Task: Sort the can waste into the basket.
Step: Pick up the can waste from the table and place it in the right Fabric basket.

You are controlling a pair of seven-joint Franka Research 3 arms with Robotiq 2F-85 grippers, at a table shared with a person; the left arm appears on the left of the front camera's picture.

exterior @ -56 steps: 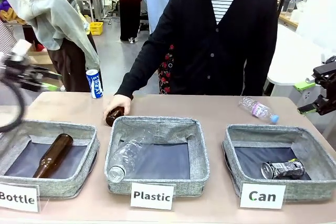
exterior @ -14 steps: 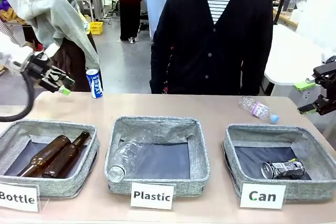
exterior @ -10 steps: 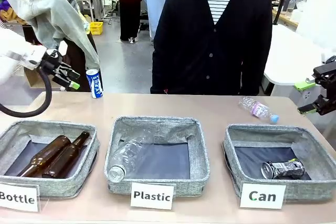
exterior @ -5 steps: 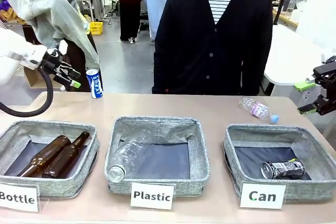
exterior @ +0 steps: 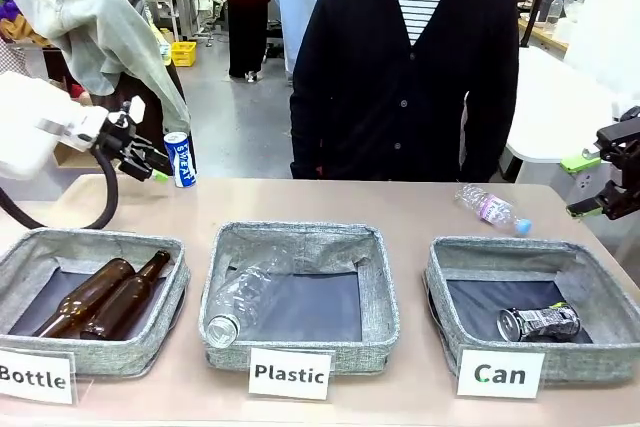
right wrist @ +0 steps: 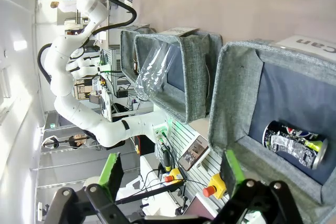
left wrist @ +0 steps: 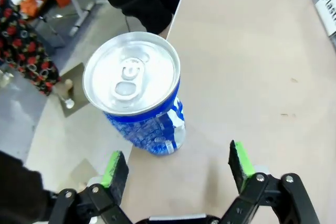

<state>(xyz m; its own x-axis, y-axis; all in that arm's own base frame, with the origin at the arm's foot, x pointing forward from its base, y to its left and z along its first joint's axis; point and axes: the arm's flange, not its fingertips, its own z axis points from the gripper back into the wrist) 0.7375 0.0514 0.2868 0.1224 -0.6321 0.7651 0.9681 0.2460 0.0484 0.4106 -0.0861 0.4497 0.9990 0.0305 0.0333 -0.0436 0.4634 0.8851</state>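
— One basket (exterior: 440,277), two grippers: how do yours stand?
— Both jaws gape wide, empty. Your left gripper (exterior: 158,169) (left wrist: 176,161) is just beside the upright blue can (exterior: 180,159) (left wrist: 139,98), not touching. Your right gripper (exterior: 590,187) hangs at the right edge. The crushed can (exterior: 538,322) lies in the basket.

The beige table (exterior: 420,209) carries a near row of grey baskets: Bottle basket (exterior: 120,355) left, Plastic basket (exterior: 300,245) middle, Can basket (exterior: 500,249) right. A blue can (exterior: 180,159) stands far left, seemingly by the edge. A clear plastic bottle (exterior: 490,209) lies far right.
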